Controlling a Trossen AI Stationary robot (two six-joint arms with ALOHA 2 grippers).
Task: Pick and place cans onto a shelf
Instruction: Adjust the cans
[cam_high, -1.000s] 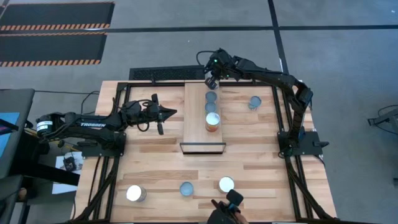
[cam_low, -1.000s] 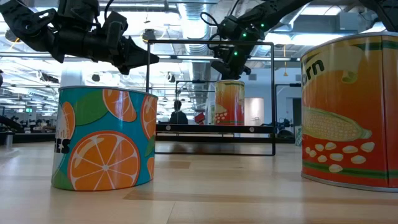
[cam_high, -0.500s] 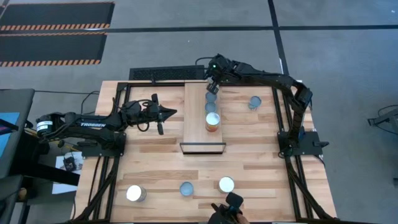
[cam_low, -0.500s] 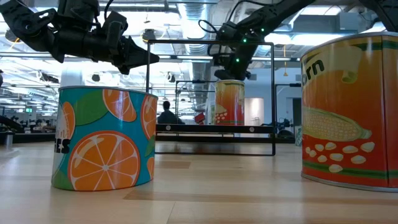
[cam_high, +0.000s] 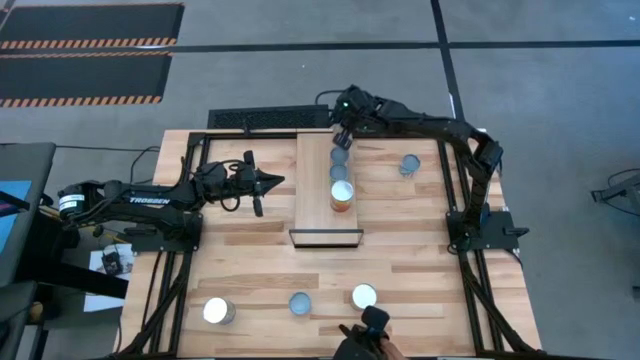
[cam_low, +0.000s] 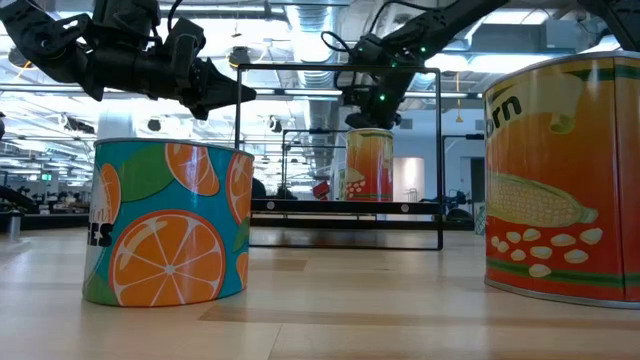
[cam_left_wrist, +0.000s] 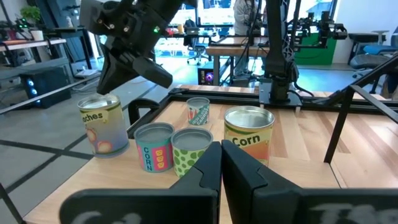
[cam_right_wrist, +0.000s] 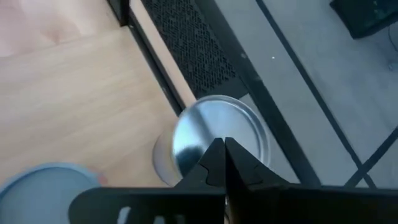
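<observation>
The light wood shelf (cam_high: 325, 215) stands mid-table and carries several cans in a row: a corn can (cam_left_wrist: 249, 132), a green can (cam_left_wrist: 191, 149), a blue can (cam_left_wrist: 153, 144) and a peaches can (cam_left_wrist: 99, 124) at its far end. My right gripper (cam_high: 341, 137) is shut and is right at the peaches can's silver top (cam_right_wrist: 217, 134). The left wrist view shows no gap between them. My left gripper (cam_high: 268, 182) is shut and empty, left of the shelf and above the table.
A small can (cam_high: 410, 163) stands on the table right of the shelf. Three more cans (cam_high: 218, 311) (cam_high: 300, 303) (cam_high: 364, 296) stand near the front edge. Black frame rails (cam_high: 190, 170) run along the table's sides and back.
My right gripper has shifted a little toward the table's near edge above the far end of the shelf. The cans have stayed in place.
</observation>
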